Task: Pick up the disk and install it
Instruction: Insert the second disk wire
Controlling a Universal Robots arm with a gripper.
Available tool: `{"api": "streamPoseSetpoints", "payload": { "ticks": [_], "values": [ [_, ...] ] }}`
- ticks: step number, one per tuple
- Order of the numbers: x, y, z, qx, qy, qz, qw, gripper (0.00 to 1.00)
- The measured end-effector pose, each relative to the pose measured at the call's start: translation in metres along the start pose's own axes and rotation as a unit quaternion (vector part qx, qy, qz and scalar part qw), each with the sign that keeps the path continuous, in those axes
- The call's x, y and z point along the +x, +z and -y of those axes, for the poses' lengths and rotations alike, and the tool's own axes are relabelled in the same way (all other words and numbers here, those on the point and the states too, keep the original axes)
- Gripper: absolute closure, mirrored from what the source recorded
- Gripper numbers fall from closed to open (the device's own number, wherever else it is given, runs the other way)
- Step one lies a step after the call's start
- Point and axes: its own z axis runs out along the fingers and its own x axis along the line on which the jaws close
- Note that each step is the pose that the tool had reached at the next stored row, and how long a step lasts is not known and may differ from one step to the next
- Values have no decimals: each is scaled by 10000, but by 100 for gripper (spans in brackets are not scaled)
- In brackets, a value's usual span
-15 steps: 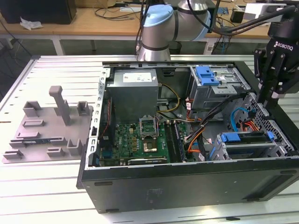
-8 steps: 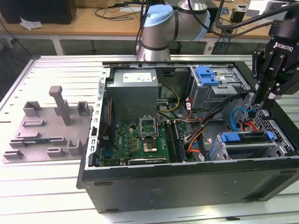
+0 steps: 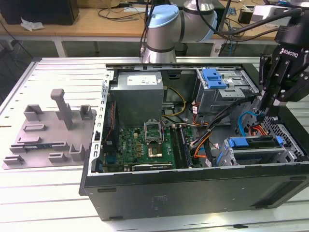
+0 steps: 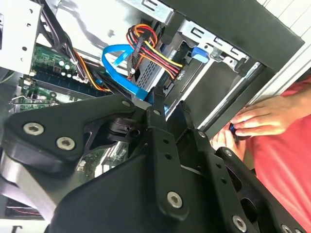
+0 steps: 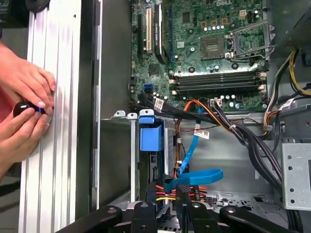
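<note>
We're looking into the open computer case (image 3: 193, 193), a black sheet-metal box lying on the ribbed aluminium table (image 3: 58, 193), its green motherboard (image 3: 145, 145) studded with slots and a square socket. To the exterior view's left sits a grey plastic fixture (image 3: 48, 130) with blocky uprights. The arm (image 3: 174, 24), smooth grey tube with pale-blue caps, reaches over the case. Its gripper (image 3: 270, 108), matte black with bolted linkages, hangs over the drive cage (image 3: 263, 152) at the exterior view's right; its fingers are slightly parted. The disk (image 3: 253, 143) sits in that cage: a flat slab edged by its blue plastic carrier, standing on edge in the first wrist view (image 5: 150, 133). A flat blue ribbon cable (image 5: 194, 177) curls just beside it, with a red-yellow-black wire bundle (image 4: 155, 51). 2 hands (image 5: 24, 111) rest on the table rail, pinching a small dark knob (image 5: 23, 108).
</note>
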Motion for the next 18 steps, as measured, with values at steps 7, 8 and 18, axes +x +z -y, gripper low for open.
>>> {"api": "streamPoseSetpoints", "payload": {
  "ticks": [7,8,18],
  "values": [
    [-14,56,-49,2,119,-11,9999,70],
    [-15,62,-57,8,125,-10,9999,70],
    [-28,108,-54,24,148,-8,9999,70]
  ]
}}
